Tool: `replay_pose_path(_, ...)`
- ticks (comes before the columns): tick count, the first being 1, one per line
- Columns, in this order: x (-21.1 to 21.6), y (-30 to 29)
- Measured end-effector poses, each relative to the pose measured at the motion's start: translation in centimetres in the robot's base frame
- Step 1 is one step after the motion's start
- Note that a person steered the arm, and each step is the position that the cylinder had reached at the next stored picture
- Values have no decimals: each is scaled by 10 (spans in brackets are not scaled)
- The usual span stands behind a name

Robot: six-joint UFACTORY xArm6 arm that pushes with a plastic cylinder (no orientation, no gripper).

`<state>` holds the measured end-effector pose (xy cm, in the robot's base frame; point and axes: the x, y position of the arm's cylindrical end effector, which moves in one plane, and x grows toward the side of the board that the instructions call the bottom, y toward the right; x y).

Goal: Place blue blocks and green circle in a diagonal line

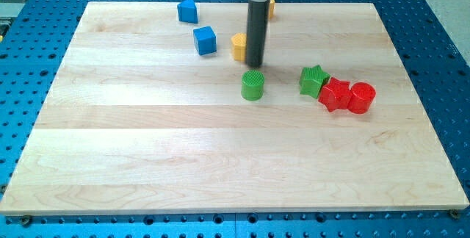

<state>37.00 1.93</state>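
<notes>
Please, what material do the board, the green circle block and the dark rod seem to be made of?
The board looks like pale wood with a matte finish: grain lines and joined planks show. The green circle seems to be moulded plastic, possibly painted, with uniform bright colour and a smooth side. The rod, with my tip just above the circle in the view, looks like dark metal or plastic, slightly glossy; I cannot tell which.

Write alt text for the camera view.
My tip sits just behind the green circle on a wooden board, beside a yellow block. Two blue blocks lie upper left; a green star and two red blocks cluster right.
</notes>
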Motion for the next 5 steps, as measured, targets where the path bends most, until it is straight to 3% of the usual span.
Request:
replay_pose_path(1, -8, -33)
replay_pose_path(3, -28, -11)
replay_pose_path(4, -21, -4)
replay_pose_path(5, 15, 26)
